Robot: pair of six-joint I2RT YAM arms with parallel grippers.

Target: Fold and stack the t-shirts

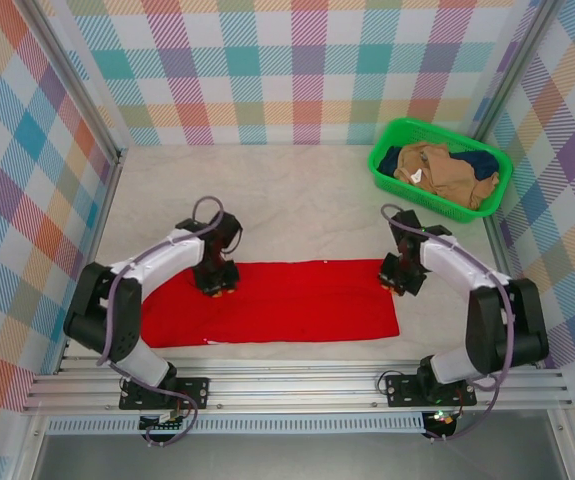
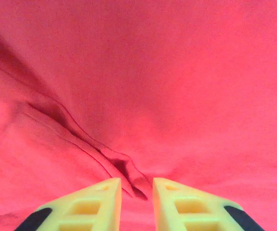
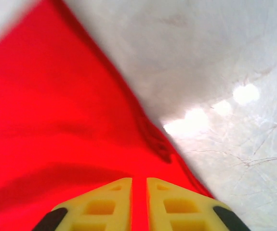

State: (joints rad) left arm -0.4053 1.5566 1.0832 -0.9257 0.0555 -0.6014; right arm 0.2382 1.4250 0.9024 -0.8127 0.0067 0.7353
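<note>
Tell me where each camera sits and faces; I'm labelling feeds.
Top external: above, behind the bases, looking down on table, red t-shirt, basket; both arms show.
Left wrist: on left arm, close over the shirt; left gripper shows.
Right wrist: on right arm, facing shirt edge, table; right gripper shows.
Shared: the red t-shirt.

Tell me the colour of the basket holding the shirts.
Green basket, best seen from the top external view.

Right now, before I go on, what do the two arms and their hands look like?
The left arm and right arm both have white shells over black joints and black bases, each with a grey cable looped along it. The left hand and right hand have yellow fingers with rectangular cut-outs and black patches on their outer edges.
</note>
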